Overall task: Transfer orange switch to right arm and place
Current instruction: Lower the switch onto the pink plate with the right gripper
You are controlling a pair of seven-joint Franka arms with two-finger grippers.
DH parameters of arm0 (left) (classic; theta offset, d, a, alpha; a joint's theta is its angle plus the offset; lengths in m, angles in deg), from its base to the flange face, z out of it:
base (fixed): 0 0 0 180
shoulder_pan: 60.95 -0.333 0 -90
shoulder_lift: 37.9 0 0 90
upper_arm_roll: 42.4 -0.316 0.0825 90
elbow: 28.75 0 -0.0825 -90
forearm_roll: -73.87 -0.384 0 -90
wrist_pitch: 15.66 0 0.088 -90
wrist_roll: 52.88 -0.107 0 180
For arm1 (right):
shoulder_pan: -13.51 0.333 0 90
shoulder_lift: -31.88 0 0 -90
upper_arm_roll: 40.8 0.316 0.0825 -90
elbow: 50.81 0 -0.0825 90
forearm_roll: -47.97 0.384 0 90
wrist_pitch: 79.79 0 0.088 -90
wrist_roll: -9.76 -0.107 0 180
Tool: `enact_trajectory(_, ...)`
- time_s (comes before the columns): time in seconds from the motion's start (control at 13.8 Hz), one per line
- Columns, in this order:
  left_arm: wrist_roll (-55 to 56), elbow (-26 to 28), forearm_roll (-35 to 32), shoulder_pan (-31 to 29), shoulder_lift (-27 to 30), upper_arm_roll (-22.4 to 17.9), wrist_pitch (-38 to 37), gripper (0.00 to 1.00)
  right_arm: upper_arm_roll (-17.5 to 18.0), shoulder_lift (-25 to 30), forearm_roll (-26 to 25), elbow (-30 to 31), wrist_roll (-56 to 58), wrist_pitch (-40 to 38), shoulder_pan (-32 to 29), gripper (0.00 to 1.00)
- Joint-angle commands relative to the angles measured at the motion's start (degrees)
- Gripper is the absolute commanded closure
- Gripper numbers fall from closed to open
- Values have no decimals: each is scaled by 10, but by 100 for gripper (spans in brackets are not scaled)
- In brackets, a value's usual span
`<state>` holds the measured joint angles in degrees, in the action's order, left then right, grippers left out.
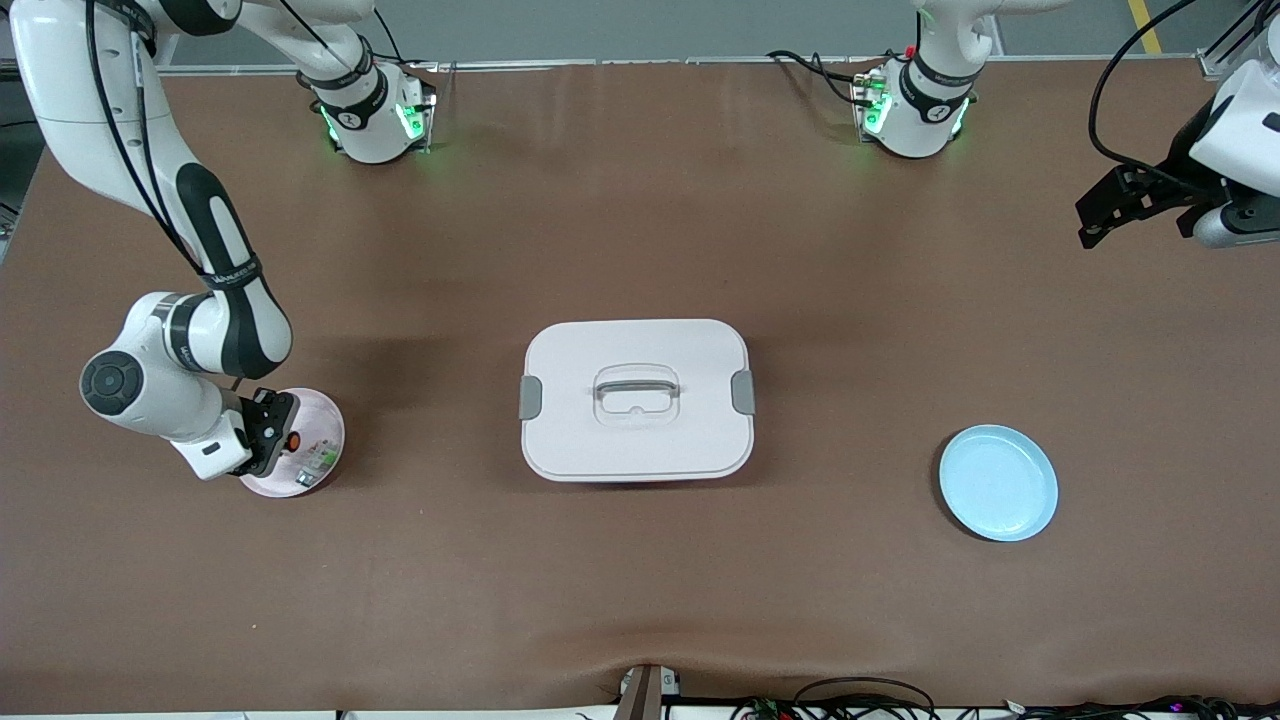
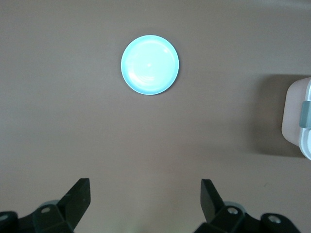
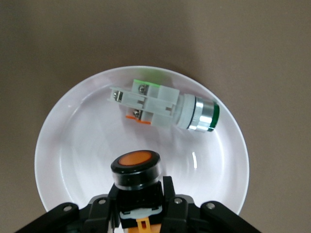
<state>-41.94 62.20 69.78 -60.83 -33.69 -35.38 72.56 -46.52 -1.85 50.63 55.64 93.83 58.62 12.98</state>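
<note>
Right gripper (image 1: 272, 432): low over the pink plate (image 1: 325, 415) at the right arm's end of the table, fingers closed on the orange switch (image 3: 135, 170) (the right wrist view shows the black body wedged between them).
Switch axis: tilted up toward the wrist camera, orange cap uppermost, with the green-and-white part (image 3: 163, 105) that lies flat on the same plate just ahead.
Left gripper (image 2: 143, 196): waits up in the air at the left arm's end, fingers spread wide and empty, the blue plate (image 2: 149, 64) on the table below and ahead of it.
Between the arms: a white lidded box (image 1: 636, 399), mid-table.
Nearer arm: the right one, by far; as I judge it, the switch is already over the pink plate.
</note>
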Motion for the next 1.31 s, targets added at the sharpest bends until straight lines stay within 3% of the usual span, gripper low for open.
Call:
enact_trajectory(0.0,-7,2,22,-5,4,-8,6,0,12,-8,21,-10,32,-6,-17,100)
enact_trajectory(0.94,-3,-15,17,-13,-7,-4,-2,0,12,-21,32,-5,54,-1,-26,97)
enact_trajectory(1.09,-7,-15,18,-14,-7,-5,-2,0,12,-21,35,-5,53,-1,-26,92)
enact_trajectory(1.16,-7,-15,20,-14,-7,-5,-2,0,12,-21,35,-5,53,-1,-25,84)
enact_trajectory(1.24,-7,-16,21,-14,-7,-5,-2,0,12,-21,35,-5,53,0,-25,59)
